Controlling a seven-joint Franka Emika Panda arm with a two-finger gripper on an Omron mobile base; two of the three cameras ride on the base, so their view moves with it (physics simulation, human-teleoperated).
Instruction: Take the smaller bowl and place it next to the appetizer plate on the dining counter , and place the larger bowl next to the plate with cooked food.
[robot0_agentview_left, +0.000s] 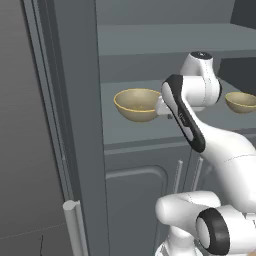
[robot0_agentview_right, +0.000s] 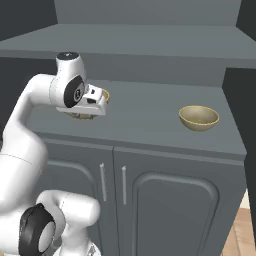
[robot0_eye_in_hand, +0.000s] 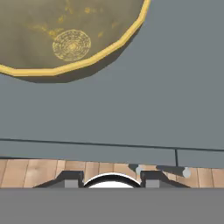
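**Entry: bowl pick-up, cabinet worktop**

- Gripper (robot0_eye_in_hand: 110, 179): jaws stood part-way apart with nothing between them; I held no bowl.
- Larger bowl (robot0_eye_in_hand: 65, 39), my reading from its broad span: rested on the worktop (robot0_eye_in_hand: 131, 109) just ahead of the gripper and off toward one fingertip, not centred between the two.
- Smaller bowl (robot0_agentview_right: 199, 117), again my reading: sat on the same worktop, well apart from the gripper, out toward the worktop's far end.
- Plates and dining counter: I could not place either from here.

**Handling note (judgement)**
- I needed one finger inside the wall and one outside, so I had to shift the gripper sideways until the yellow rim ran between the tips, then descend.
- The jaws looked wide enough for a thin rim. Closing low on the sloped wall risked the bowl squirting out.

**View differences**
- The hand view gave the bowl's inner floor pattern and the bare worktop between rim and gripper.
- The right base view had the gripper (robot0_agentview_right: 95, 105) covering most of that bowl.
- The left base view showed most of that bowl (robot0_agentview_left: 137, 104).
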